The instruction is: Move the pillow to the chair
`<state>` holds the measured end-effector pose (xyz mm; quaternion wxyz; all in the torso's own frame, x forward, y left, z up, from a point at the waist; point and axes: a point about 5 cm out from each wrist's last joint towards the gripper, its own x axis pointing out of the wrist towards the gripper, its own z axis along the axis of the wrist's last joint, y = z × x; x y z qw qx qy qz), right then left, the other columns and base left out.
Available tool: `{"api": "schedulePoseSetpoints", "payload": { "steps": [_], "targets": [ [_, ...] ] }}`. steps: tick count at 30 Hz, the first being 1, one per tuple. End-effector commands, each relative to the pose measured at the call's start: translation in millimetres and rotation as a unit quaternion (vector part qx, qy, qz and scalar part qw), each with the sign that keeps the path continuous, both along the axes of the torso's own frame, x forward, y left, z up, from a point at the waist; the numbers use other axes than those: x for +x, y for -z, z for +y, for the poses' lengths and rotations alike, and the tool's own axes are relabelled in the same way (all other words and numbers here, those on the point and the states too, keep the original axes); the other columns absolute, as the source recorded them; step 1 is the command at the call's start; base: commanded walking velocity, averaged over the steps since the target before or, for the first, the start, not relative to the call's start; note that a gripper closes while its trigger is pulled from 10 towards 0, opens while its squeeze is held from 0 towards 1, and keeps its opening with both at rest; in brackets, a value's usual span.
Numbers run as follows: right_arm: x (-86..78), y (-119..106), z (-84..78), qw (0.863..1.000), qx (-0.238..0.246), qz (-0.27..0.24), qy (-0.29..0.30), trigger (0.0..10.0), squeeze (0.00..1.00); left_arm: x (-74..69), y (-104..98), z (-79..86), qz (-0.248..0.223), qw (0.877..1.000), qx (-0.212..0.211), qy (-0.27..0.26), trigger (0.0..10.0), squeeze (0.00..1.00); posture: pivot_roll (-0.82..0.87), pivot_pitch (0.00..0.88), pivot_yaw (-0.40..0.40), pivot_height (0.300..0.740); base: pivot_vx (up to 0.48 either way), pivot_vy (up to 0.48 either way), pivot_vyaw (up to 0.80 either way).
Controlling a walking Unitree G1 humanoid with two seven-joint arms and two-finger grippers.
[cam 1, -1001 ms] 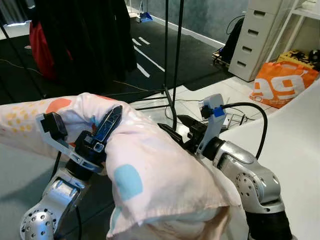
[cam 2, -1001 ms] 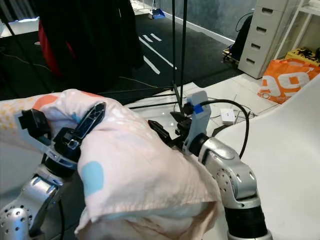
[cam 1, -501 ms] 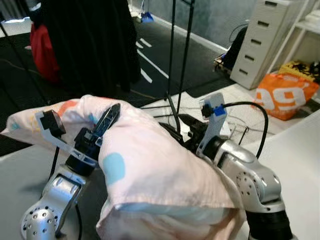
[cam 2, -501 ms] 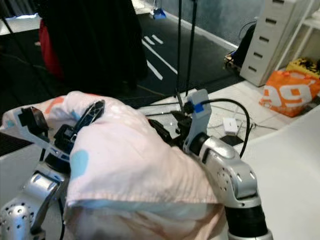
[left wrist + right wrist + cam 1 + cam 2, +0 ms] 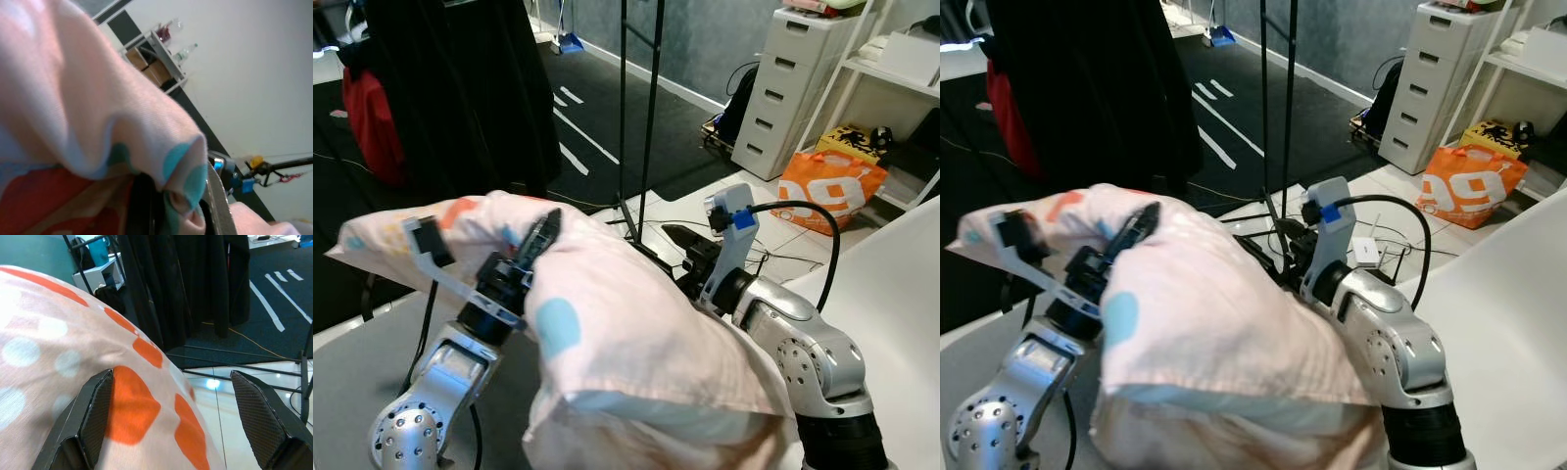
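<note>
A pale pink pillow (image 5: 626, 343) with orange, blue and yellow dots is held up between my two arms, close in front of me. My left gripper (image 5: 536, 245) is shut on a fold of its cover at the top left; one black finger (image 5: 544, 227) lies on the fabric, and the left wrist view shows the cloth (image 5: 98, 122) bunched against a finger. My right gripper (image 5: 171, 374) is open and wide, with one finger (image 5: 95, 413) pressed against the pillow (image 5: 58, 367) at its far right side.
A black clothes rack (image 5: 636, 108) with dark garments (image 5: 460, 88) stands ahead, a red bag (image 5: 372, 117) beside it. A white drawer unit (image 5: 783, 88) and an orange bag (image 5: 827, 181) sit at the back right. A white surface (image 5: 891, 284) is at right, a grey one (image 5: 352, 382) at left.
The whole view has shifted as the camera moved. The pillow stays held between both arms and now sits a little higher, its left end off the grey surface.
</note>
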<state>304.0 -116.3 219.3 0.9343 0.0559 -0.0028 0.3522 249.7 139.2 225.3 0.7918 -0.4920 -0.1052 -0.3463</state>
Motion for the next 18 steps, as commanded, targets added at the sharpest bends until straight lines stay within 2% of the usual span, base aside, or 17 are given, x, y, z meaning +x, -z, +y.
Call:
{"api": "schedulePoseSetpoints", "payload": {
  "steps": [1, 7, 16, 17, 18],
  "targets": [
    [-1.3, 5, 3.4, 1.000, -0.001, 0.010, -0.008, 10.0, 0.00, -4.1, -11, -0.7, -0.031, 0.999, -0.010, -0.006, 10.0, 0.00, -0.27, 0.051, 0.011, 0.740, 0.000, 0.000, 0.00],
    [-1.0, 5, 2.9, 1.000, -0.001, 0.008, -0.006, 10.0, 0.00, -3.7, -10, -1.9, -0.039, 0.999, -0.013, -0.013, 10.0, 0.00, -0.27, 0.050, 0.013, 0.740, 0.000, 0.000, 0.00],
    [0.9, 5, -0.1, 1.000, -0.007, 0.001, 0.010, 10.0, 0.00, -1.2, -6, -9.2, -0.035, 0.999, 0.003, -0.019, 10.0, 0.00, -0.28, 0.046, 0.016, 0.740, 0.000, 0.000, 0.00],
    [1.7, 6, -1.5, 1.000, -0.012, -0.001, 0.017, 10.0, 0.00, -0.5, -5, -10.4, -0.033, 0.999, 0.009, -0.024, 10.0, 0.00, -0.28, 0.046, 0.016, 0.740, 0.000, 0.000, 0.00],
    [3.7, 8, -4.5, 0.999, -0.016, 0.004, 0.030, 10.0, 0.00, 2.6, 2, -13.3, -0.023, 0.998, 0.038, -0.039, 10.0, 0.00, -0.28, 0.042, 0.017, 0.740, 0.000, 0.000, -0.76]
  ]
}}
